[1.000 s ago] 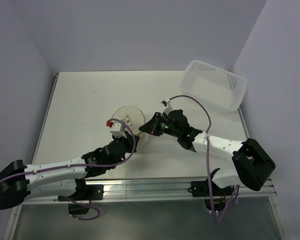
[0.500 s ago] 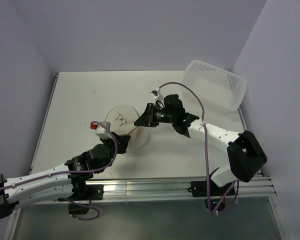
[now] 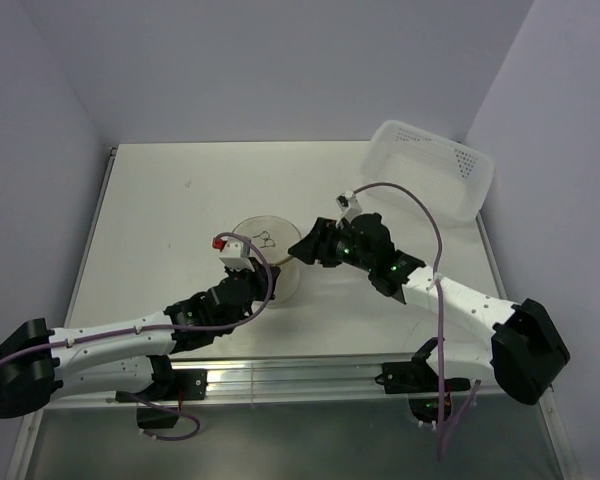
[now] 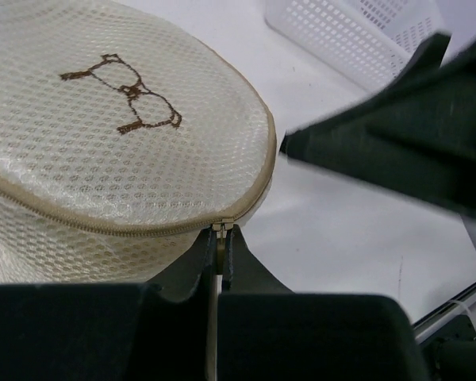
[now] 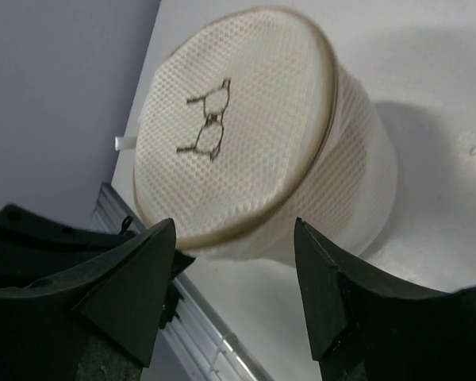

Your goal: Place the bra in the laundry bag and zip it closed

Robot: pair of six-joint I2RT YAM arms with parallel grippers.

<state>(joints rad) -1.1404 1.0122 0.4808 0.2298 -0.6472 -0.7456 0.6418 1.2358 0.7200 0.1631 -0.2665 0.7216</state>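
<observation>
The laundry bag (image 3: 266,243), a round cream mesh pouch with a brown bra drawing on its lid, stands mid-table. Its lid lies down, and the zip along the near rim looks drawn together in the left wrist view. My left gripper (image 3: 252,284) is at the bag's near side, shut on the small metal zip pull (image 4: 220,231); its tips (image 4: 220,240) meet right at the lid's rim. My right gripper (image 3: 306,248) is just right of the bag, open and holding nothing; in its wrist view the bag (image 5: 246,135) lies beyond the spread jaws (image 5: 234,230). The bra is hidden.
A white perforated plastic basket (image 3: 430,170) sits at the back right corner, also in the left wrist view (image 4: 357,40). The table's near edge with its metal rail (image 3: 310,372) runs close behind both arms. Grey walls close in the left, back and right.
My right gripper has opened and drawn back a little from the bag's right side. The left arm swung left with the bag, then returned, still shut on the zip pull.
</observation>
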